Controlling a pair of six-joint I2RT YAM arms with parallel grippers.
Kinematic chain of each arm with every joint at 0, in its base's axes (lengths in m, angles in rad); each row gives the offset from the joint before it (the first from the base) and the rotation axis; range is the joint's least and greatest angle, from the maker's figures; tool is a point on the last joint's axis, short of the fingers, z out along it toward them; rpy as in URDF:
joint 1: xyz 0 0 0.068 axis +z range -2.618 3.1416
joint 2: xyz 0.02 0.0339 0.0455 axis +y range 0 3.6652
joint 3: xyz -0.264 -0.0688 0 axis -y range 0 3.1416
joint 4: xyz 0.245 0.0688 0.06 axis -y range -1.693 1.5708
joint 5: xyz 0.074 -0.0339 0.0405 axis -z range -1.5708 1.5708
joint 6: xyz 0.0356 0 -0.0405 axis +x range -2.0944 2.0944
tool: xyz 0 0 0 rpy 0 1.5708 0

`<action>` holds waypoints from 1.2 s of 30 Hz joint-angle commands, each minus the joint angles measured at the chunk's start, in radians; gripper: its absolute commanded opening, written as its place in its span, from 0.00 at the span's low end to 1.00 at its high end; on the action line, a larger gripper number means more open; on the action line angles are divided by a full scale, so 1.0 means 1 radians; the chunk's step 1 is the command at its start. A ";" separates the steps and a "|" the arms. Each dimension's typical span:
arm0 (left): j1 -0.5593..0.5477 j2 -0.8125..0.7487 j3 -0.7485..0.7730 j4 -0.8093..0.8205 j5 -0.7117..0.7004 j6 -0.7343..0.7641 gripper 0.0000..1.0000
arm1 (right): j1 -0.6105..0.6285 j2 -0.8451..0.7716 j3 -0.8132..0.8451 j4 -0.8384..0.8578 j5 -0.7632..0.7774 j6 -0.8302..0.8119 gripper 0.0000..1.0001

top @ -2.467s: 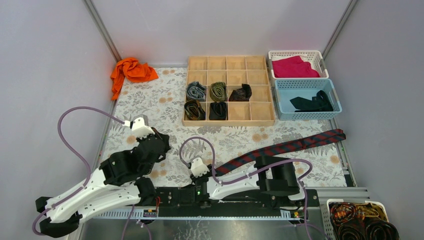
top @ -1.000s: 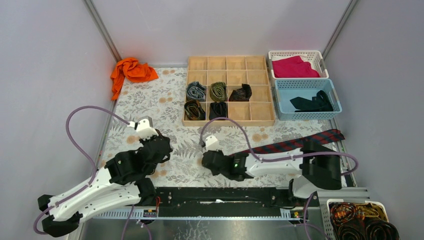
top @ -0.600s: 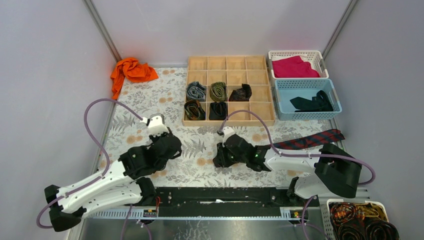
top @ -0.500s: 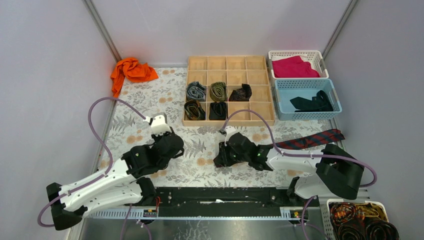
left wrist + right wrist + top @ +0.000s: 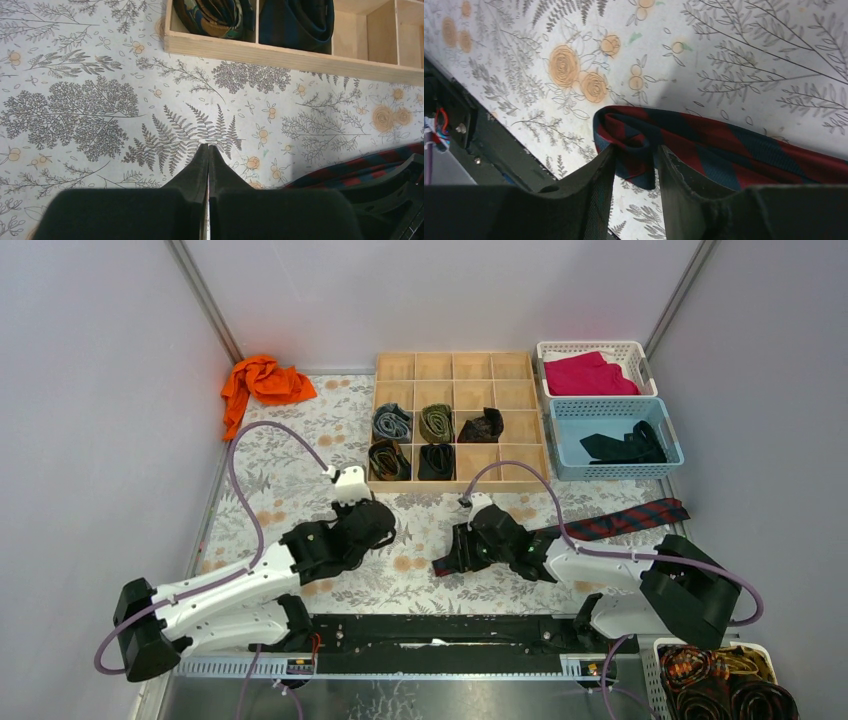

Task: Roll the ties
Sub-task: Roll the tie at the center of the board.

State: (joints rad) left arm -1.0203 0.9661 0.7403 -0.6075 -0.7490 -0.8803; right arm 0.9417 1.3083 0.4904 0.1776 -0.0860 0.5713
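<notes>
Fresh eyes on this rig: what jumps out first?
The striped tie stretches across the right side of the mat, its end folded between the right gripper's fingers. Behind it, a wooden tray holds five rolled ties; an orange cloth sits in the far left corner.

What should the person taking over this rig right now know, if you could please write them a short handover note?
Left hand: shut, empty, pointing at the floral mat near the striped tie.
Right hand: partly open around the folded near end of the striped tie, whose rest lies stretched out toward the right edge.
Done: five rolled ties sit in the wooden organizer.
Left: roll the striped tie and store it. A black tie lies loose, not coiled, in the blue basket.
</notes>
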 commanded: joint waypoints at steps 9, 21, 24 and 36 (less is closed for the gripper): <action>-0.002 0.080 0.027 0.135 0.038 0.049 0.00 | -0.006 -0.056 0.076 -0.216 0.182 -0.057 0.42; -0.001 0.162 -0.016 0.247 0.110 0.054 0.00 | -0.005 0.084 0.116 -0.205 0.155 -0.070 0.24; -0.001 0.189 -0.029 0.268 0.123 0.056 0.00 | -0.005 0.104 0.121 -0.201 0.153 -0.069 0.24; 0.015 0.119 -0.089 0.290 0.133 0.017 0.00 | -0.002 -0.037 0.204 -0.306 0.224 -0.092 0.35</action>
State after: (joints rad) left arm -1.0187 1.1484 0.6624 -0.3573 -0.6083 -0.8433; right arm 0.9413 1.3697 0.6342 -0.0776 0.0822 0.5037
